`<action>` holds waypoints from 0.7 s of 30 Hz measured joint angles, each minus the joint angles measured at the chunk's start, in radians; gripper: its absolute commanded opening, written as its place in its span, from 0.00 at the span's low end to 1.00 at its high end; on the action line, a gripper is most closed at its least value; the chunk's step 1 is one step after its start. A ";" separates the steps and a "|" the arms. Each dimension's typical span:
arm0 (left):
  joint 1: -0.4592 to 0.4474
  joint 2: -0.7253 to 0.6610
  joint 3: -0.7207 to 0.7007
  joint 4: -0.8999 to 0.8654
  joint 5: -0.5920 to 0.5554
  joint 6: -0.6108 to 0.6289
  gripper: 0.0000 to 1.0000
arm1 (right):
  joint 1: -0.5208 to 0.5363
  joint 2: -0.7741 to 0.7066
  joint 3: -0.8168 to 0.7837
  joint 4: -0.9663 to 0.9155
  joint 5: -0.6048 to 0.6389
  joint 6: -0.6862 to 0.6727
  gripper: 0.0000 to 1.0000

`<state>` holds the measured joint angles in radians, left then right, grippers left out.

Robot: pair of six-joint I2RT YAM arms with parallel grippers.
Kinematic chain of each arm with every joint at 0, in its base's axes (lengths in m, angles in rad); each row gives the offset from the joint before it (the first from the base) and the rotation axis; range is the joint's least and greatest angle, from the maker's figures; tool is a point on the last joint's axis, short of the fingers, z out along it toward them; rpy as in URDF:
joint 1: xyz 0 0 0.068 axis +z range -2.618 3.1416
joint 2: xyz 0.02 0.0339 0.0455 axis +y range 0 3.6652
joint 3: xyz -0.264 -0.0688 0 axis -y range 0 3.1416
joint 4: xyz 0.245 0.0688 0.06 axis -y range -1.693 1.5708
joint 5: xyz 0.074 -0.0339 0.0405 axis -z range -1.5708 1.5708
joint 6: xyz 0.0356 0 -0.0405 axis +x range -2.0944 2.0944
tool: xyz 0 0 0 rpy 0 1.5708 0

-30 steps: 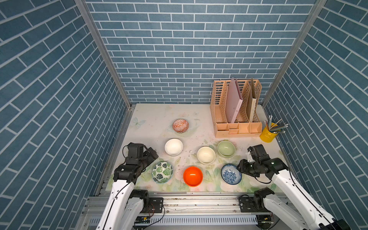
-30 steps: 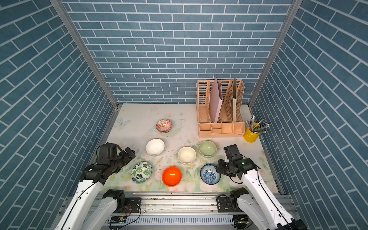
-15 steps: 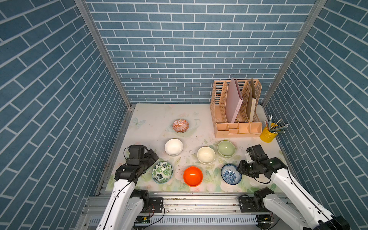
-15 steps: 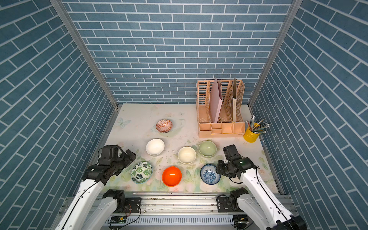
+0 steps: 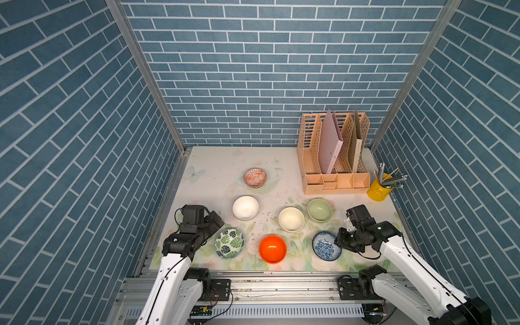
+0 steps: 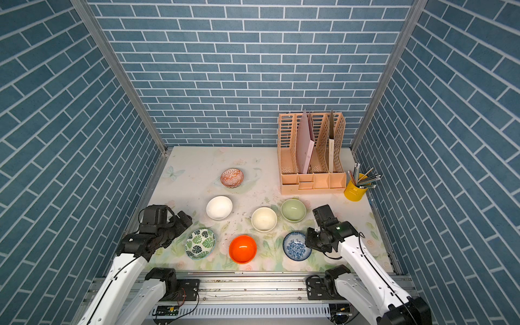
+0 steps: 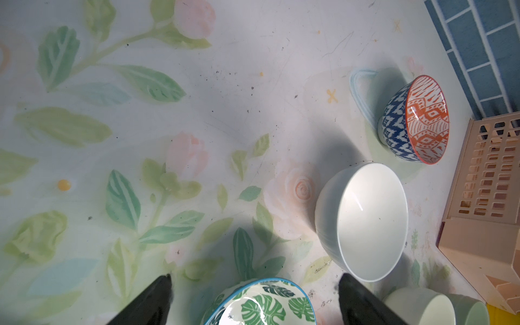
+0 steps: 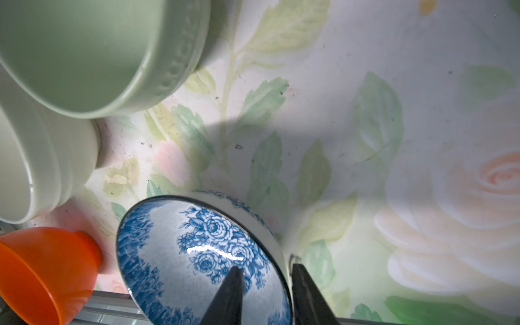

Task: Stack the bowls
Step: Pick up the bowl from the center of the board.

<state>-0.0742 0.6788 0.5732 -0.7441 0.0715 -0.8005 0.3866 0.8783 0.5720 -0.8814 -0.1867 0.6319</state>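
Rim grab at blue floral bowl [image 8: 197,247], nearest the right gripper [image 8: 266,264].
Straddles the arm-side rim, jaws narrow, not visibly clamped; left gripper [image 7: 254,277] wide beside green leaf bowl [image 5: 229,243].

Lab booth: brick-print walls [image 5: 267,70], aluminium rail [image 5: 281,284]

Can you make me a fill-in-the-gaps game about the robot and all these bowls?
1. The right gripper straddles the rim of the floral bowl, whose flowers are ____.
2. The left gripper is open near the leaf bowl, whose leaves are ____.
3. The pencils stand in a ____ cup.
4. Counting every bowl on the table, there are ____.

Missing words: blue; green; yellow; seven.
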 measured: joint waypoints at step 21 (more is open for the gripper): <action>0.000 0.004 -0.002 0.002 0.009 0.000 0.95 | 0.020 0.050 -0.005 0.008 0.000 0.000 0.15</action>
<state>-0.0742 0.6827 0.5716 -0.7422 0.0807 -0.8001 0.4068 0.9283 0.5674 -0.8738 -0.1864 0.6319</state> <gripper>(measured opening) 0.955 0.160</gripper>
